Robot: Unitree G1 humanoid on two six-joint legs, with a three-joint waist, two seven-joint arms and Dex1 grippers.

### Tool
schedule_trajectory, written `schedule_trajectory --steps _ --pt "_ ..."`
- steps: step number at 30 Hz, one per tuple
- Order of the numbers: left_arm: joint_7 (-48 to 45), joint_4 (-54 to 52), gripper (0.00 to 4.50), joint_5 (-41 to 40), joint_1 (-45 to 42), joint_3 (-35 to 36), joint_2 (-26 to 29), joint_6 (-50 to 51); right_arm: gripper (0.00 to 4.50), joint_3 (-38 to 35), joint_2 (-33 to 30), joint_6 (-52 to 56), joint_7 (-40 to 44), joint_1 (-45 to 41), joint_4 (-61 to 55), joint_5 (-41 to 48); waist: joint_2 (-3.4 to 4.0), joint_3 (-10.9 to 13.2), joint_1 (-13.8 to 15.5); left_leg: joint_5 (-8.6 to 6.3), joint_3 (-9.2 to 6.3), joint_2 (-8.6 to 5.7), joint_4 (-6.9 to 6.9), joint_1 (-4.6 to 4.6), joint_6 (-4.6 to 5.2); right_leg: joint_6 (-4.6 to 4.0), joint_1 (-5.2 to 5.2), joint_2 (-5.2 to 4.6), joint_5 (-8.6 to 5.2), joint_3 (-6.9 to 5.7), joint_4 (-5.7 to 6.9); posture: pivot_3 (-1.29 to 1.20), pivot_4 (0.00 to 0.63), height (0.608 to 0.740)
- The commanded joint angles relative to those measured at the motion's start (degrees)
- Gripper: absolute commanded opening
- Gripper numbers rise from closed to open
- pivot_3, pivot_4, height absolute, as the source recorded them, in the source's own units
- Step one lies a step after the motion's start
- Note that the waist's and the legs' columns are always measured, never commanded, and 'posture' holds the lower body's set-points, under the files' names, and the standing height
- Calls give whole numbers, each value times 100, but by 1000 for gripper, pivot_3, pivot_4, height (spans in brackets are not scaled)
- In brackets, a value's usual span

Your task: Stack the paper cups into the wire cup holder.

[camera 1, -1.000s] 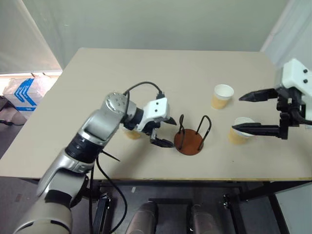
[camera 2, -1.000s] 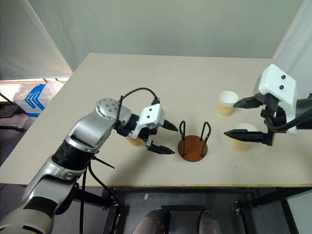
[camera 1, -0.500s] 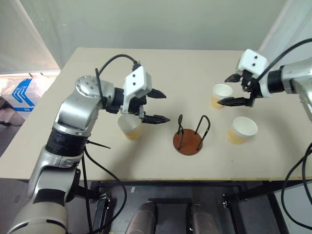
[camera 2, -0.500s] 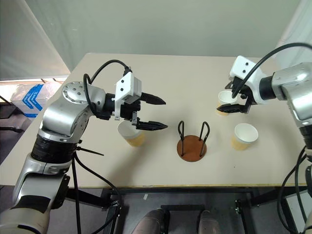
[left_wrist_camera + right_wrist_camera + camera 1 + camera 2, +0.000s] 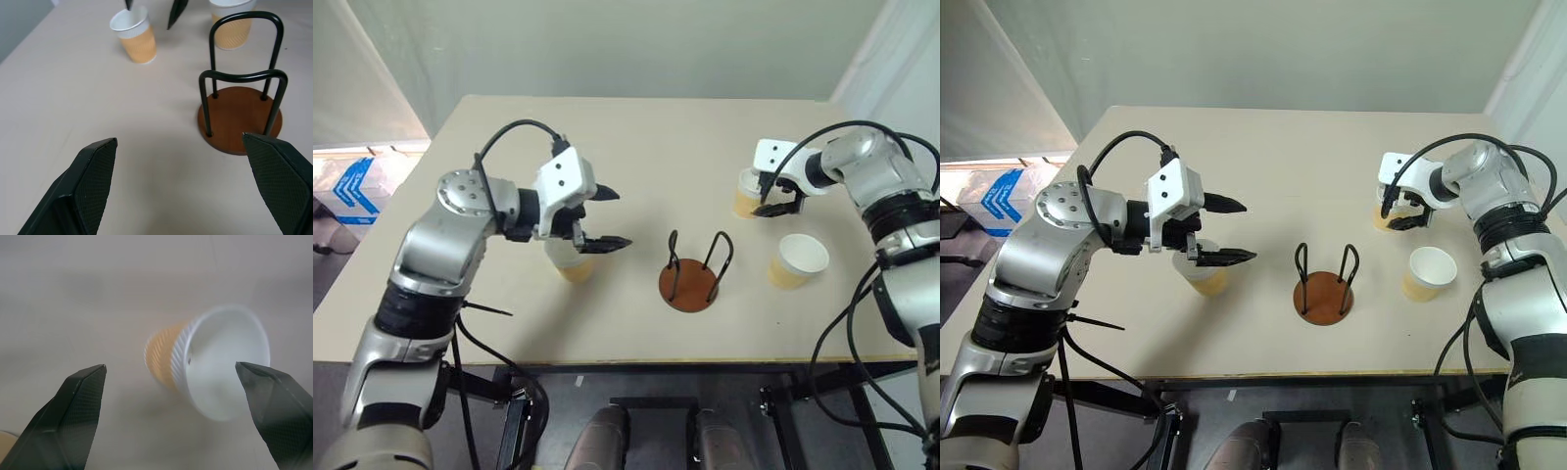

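Three tan paper cups stand upright on the table. One cup (image 5: 572,264) is left of the wire cup holder (image 5: 691,290), whose two black loops hold nothing. My left gripper (image 5: 623,217) hovers open well above this cup, pointing toward the holder (image 5: 239,115). A second cup (image 5: 743,200) stands at the far right, and my right gripper (image 5: 1393,208) is open above it, not yet around it. The right wrist view shows that cup (image 5: 215,362) between the spread fingertips. The third cup (image 5: 797,260) stands free, right of the holder.
The beige table (image 5: 636,137) has its front edge close below the holder. A blue-printed box (image 5: 352,186) lies on the floor off the table's left side. Black cables loop off both wrists.
My right arm swung in from the right edge, forward and down, bringing its open gripper above the far right cup. My left gripper rose and drew back left from the holder.
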Motion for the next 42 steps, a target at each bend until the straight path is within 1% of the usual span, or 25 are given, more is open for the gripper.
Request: schedule_trajectory --steps 1,3,4,6,9,12,14,16,21,24,26,28,30,31,32,33,37,39,42 --pt "61 -255 4446 -65 16 269 188 -33 4500 -79 86 -342 -288 -286 433 -309 1 0 -1 -2 -1 0 -1 0 -3 -1 -1 0 0 0 1 0 150 740" --pt "47 -279 4446 -98 50 314 270 -33 4500 -119 162 -433 -390 -287 608 -403 1 0 -6 -6 -1 1 -1 1 -10 -4 -3 0 -1 0 3 0 150 740" --pt "37 -290 4500 -117 64 330 307 -29 4105 -128 195 -482 -464 -278 676 -453 1 0 -6 -8 -1 2 -2 1 -14 -5 -3 1 -2 0 4 0 150 740" --pt "46 -321 4500 -134 96 339 353 -18 3598 -181 253 -542 -543 -261 758 -488 2 1 -8 -12 -2 2 -4 2 -19 -6 -4 1 -3 0 4 0 150 740" --pt "56 -331 4500 -146 123 332 387 -26 2510 -241 299 -606 -577 -258 819 -530 3 2 -6 -38 -2 2 -5 1 -64 -7 -5 1 -3 -1 5 0 150 740" --pt "59 -303 4500 -131 126 307 409 -54 1526 -289 346 -643 -614 -243 834 -550 3 2 -7 -39 -2 2 -4 1 -66 -10 -4 0 -3 -1 4 0 150 740" --pt "58 -296 4500 -129 121 294 410 -55 740 -321 363 -653 -616 -231 830 -547 3 2 -7 -40 -3 2 -4 1 -68 -10 -5 1 -2 -2 5 0 150 740" --pt "49 -280 4500 -123 108 278 410 -59 65 -351 362 -681 -536 -202 798 -523 3 2 -7 -40 -3 2 -4 1 -68 -11 -4 0 -2 -2 5 0 150 740" --pt "-13 -223 4500 -167 115 308 438 -59 29 -529 251 -749 -131 -162 597 -395 4 2 -8 -44 -2 3 -5 1 -74 -13 -4 0 -2 -2 5 0 150 740" --pt "-108 -126 4500 -313 109 428 476 -37 29 -713 77 -695 354 -152 276 -221 6 4 -6 -44 -3 3 -5 0 -75 -14 -5 1 -2 -3 4 0 150 740" --pt "-199 -51 4500 -573 30 604 447 42 29 -909 -88 -539 872 -98 -219 8 6 4 -6 -49 -3 3 -5 -2 -83 -15 -4 1 -3 -4 4 0 150 740" --pt "-365 -65 4500 -919 -23 809 448 120 29 -1094 -326 -225 1487 77 -1055 291 6 4 -7 -50 -3 3 -5 -4 -86 -16 -5 1 -4 -5 4 0 150 740" --pt "-541 -243 4500 -1486 -84 1111 452 385 29 -1345 -683 347 2192 431 -2434 750 6 4 -2 -46 -4 4 -6 -5 -90 -22 -3 2 -8 -11 3 0 150 740" --pt "-597 -301 4500 -1628 -94 1201 478 405 29 -1469 -882 754 2488 626 -3195 979 6 4 -2 -36 -7 3 -7 -8 -99 -27 -2 2 -11 -15 2 0 150 740" --pt "-624 -321 4500 -1746 -105 1277 496 443 29 -1570 -1046 1158 2693 786 -3852 1159 6 4 -2 -8 -8 4 -6 -6 -129 -35 1 3 -16 -17 3 0 150 740" --pt "-620 -291 4500 -1818 -127 1327 511 478 29 -1645 -1207 1534 2847 931 -4454 1330 6 4 -3 0 -9 4 -7 -7 -119 -37 2 3 -18 -19 2 0 150 740" --pt "-640 -214 4500 -2064 -212 1428 553 531 29 -1703 -1779 2858 2981 1153 -6353 2183 6 4 -22 12 -9 4 -10 1 -99 -38 5 5 -27 -17 2 0 150 740" --pt "-670 -201 4500 -2141 -257 1415 549 523 29 -1669 -1929 3332 2981 1082 -6915 2525 5 4 -33 24 -10 7 -12 5 -91 -38 7 7 -28 -17 3 0 150 740" --pt "-753 -125 4500 -2042 -306 1252 555 370 29 -1561 -1951 3647 2981 926 -7282 2707 5 4 -47 31 -11 8 -12 11 -76 -39 10 10 -29 -14 3 0 150 740"
